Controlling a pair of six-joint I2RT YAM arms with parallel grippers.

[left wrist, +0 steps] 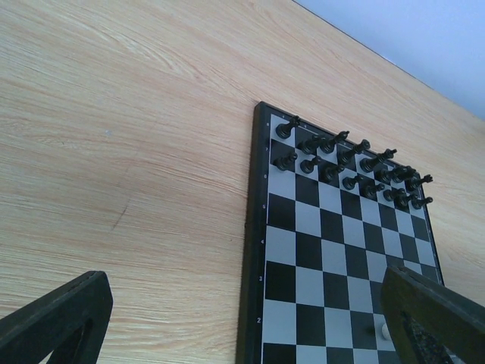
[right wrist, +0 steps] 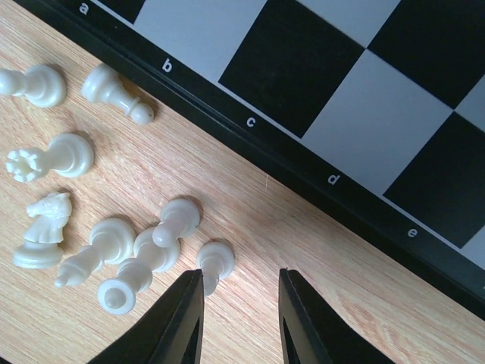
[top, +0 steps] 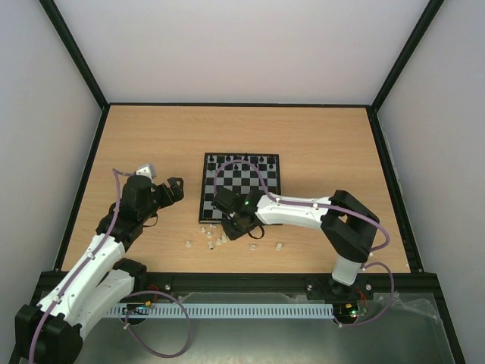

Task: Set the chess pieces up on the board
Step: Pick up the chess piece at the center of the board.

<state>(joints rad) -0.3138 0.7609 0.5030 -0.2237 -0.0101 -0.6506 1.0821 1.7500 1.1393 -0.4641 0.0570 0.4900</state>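
The board (top: 241,186) lies mid-table, with black pieces (top: 242,161) lined up on its two far rows. Several cream-white chess pieces (top: 208,233) lie scattered on the wood just off its near-left corner. My right gripper (right wrist: 239,284) hovers low over the wood beside them, open by a narrow gap with a white pawn partly between its fingers. The pawn (right wrist: 214,262) stands by the tip of the left finger (right wrist: 186,315). A knight (right wrist: 42,227), a queen (right wrist: 53,158) and more pawns (right wrist: 114,91) lie further left. My left gripper (left wrist: 244,303) is wide open and empty at the board's (left wrist: 341,250) left edge.
One white piece (left wrist: 385,330) stands on a near square of the board next to my left gripper's right finger (left wrist: 432,311). Two stray white pieces (top: 279,246) (top: 188,244) lie apart from the cluster. The board's lettered dark border (right wrist: 250,121) runs diagonally above my right gripper.
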